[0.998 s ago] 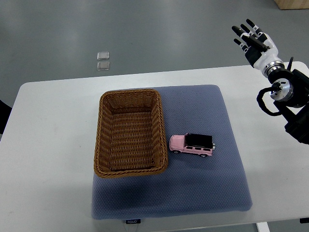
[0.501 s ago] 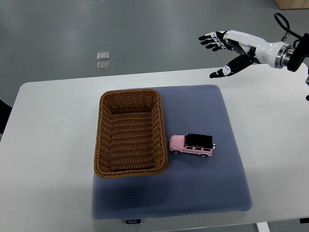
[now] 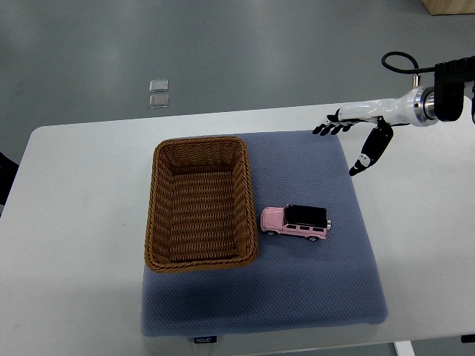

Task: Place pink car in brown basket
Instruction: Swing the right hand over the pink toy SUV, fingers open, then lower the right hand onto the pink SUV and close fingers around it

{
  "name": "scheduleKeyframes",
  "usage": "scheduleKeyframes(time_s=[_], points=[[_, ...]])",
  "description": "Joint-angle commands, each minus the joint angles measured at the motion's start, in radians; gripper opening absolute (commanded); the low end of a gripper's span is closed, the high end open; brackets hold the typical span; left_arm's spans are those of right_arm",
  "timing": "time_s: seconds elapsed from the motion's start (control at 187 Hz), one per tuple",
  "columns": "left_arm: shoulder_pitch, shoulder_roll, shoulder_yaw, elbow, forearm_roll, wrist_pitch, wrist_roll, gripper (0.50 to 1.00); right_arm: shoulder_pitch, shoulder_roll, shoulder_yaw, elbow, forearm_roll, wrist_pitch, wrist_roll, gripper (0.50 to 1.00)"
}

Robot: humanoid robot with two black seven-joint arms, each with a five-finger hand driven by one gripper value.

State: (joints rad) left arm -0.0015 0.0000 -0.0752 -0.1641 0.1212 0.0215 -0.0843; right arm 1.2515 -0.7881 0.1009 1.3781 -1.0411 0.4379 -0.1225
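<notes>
Your right hand [image 3: 355,135] now lower, fingers spread, grasping nothing, above mat [image 3: 312,297] corner, car [image 3: 295,222] unmoved just beside basket [image 3: 200,204], on surface [image 3: 74,245].

Just one camera here, high up on the robot's side, looking steeply down over the whole white table [image 3: 82,222].

You've got a woven wicker brown basket [image 3: 202,202], glossy plastic-looking pink car [image 3: 295,222] w/ black roof, matt textured cloth mat [image 3: 312,297], smooth matt white table [image 3: 74,245].
</notes>
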Motion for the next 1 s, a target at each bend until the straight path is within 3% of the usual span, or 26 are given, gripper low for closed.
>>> scheduleKeyframes(time_s=[0.0,0.576,0.992], points=[[0.0,0.0,0.0,0.0,0.0,0.0,0.0,1.0,-0.023,0.036,-0.021,0.001,-0.001,-0.001,-0.009,0.909],[0.0,0.0,0.0,0.0,0.0,0.0,0.0,1.0,-0.046,0.24,-0.115,0.006,-0.01,-0.004,-0.008,0.909],[0.0,0.0,0.0,0.0,0.0,0.0,0.0,1.0,-0.087,0.257,-0.156,-0.074,-0.05,-0.079,-0.009,0.907]])
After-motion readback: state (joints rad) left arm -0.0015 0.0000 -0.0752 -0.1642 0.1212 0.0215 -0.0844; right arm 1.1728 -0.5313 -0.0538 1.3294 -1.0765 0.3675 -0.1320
